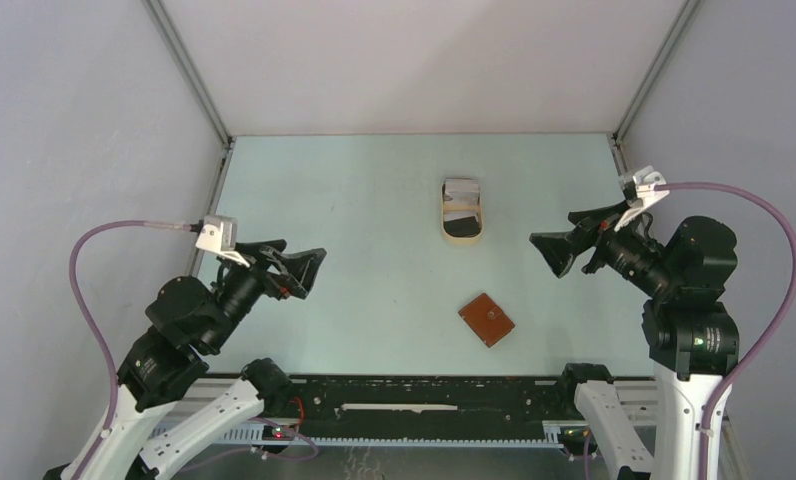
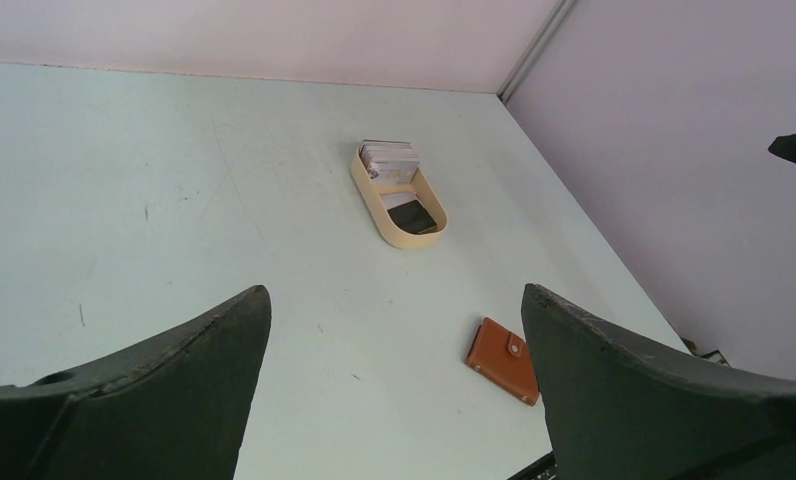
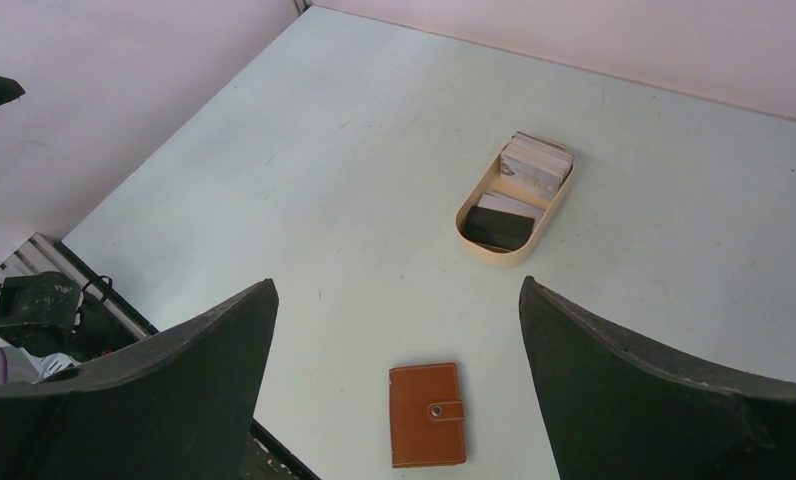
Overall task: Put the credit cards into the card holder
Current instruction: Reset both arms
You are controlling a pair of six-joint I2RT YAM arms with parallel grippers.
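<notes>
Right of centre in the top view, credit cards lie in a tan tray, long axis up-frame, card holder flat on the worktop just below; right hand, open and empty, sits nearer both than left hand, likewise open.

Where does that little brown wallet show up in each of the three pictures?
Top view: wallet, lower right of centre.
Left wrist view: wallet, lower right.
Right wrist view: wallet, bottom centre.
Shared landmark: tan oval tray of cards, beyond the wallet everywhere.
</notes>
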